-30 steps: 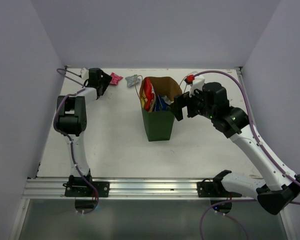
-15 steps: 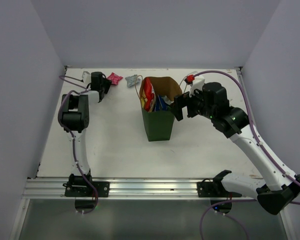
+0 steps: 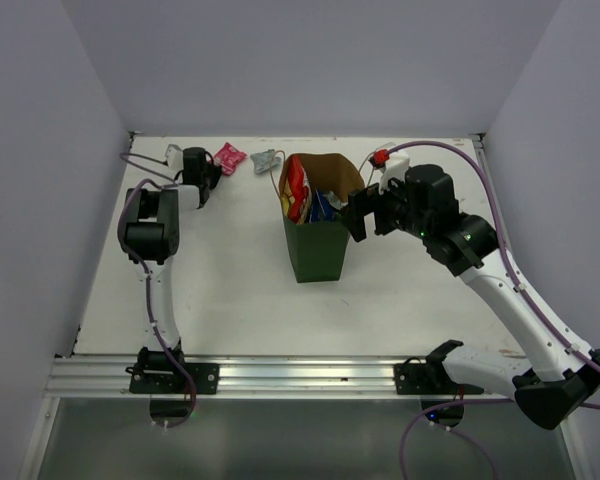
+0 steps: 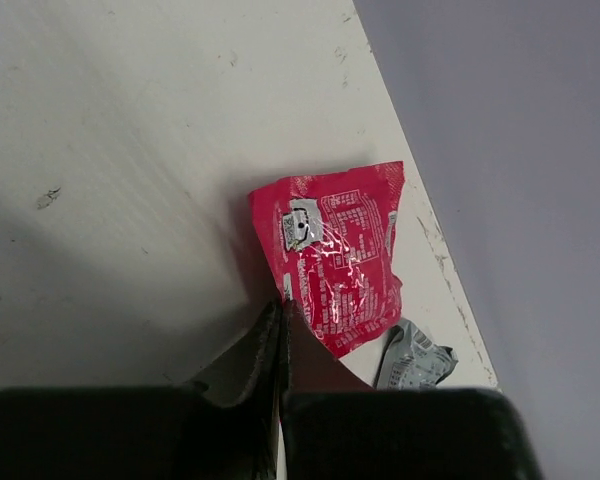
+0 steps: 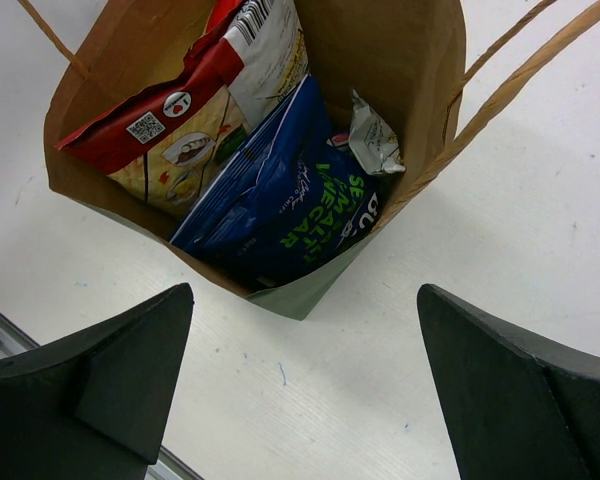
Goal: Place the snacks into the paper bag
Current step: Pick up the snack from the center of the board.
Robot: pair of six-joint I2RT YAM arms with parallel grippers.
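My left gripper (image 4: 280,318) is clenched at the edge of the pink packet (image 4: 340,265), far left by the wall. I can't tell whether it caught any foil. A lift could come up empty, or drop the packet short of the paper bag (image 3: 318,252) in the middle.

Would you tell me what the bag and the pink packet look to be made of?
The bag looks like matte paper: brown kraft inside, dark green outside, twisted tan handles. The pink packet is probably thin plastic or foil film, glossy: it is crinkled and catches highlights.
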